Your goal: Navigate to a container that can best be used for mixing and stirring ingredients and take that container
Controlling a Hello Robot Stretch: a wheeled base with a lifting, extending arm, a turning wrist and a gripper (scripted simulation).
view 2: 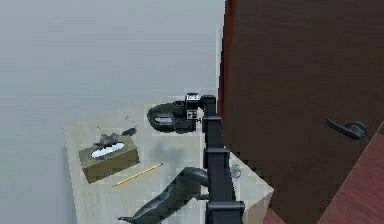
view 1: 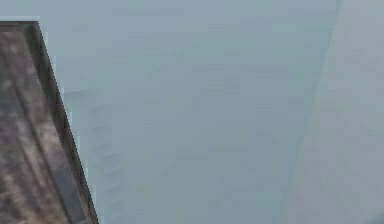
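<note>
soft, even, somewhat dim light; faint shadows lie on the pale table (view 2: 182, 148).

Look: dark, round, shallow bowl (view 2: 160, 118), near black, with a faint lighter gleam along the rim.
Pose: stood upright, mouth up, seen as a flat oval.
Place: up in the air at the gripper, above the pale table (view 2: 172, 152).
Contents: could not be made out.
Gripper: bowl lay at or behind the gripper (view 2: 184, 112); touching or held could not be told.
</note>
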